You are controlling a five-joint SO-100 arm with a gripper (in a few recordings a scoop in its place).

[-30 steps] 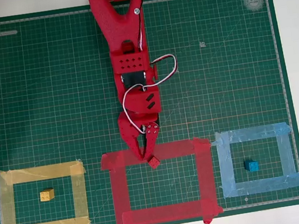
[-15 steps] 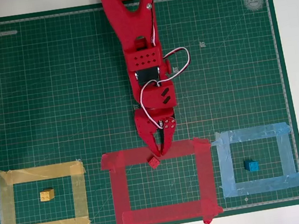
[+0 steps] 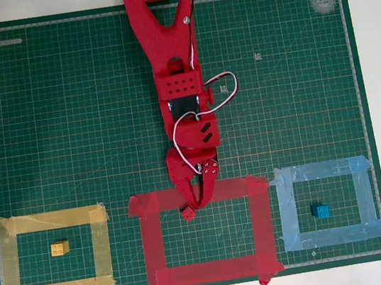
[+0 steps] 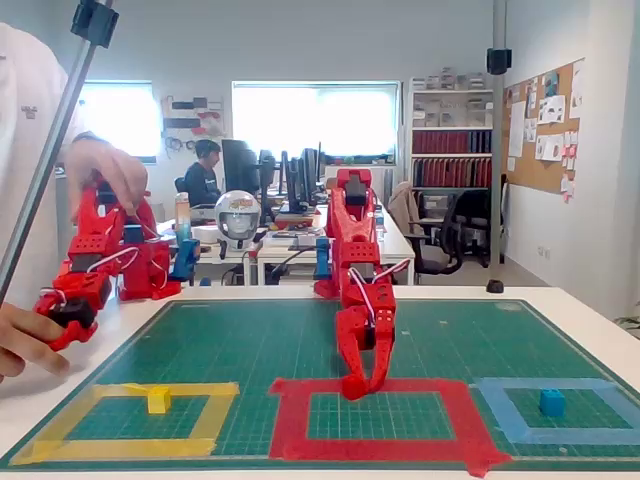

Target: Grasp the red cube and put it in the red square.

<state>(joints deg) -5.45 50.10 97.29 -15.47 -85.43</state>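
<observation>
The tool [image 3: 196, 200], fingers nearly together, hovers beside the red cube [image 3: 187, 214] at the red square [image 3: 264, 225]'s far edge; withdrawing comes next.

In the overhead view, three tape outlines [image 3: 55, 256] sit in a row along the mat's [image 3: 62, 97] lower edge, a cube [image 3: 60, 248] inside each outer one
</observation>
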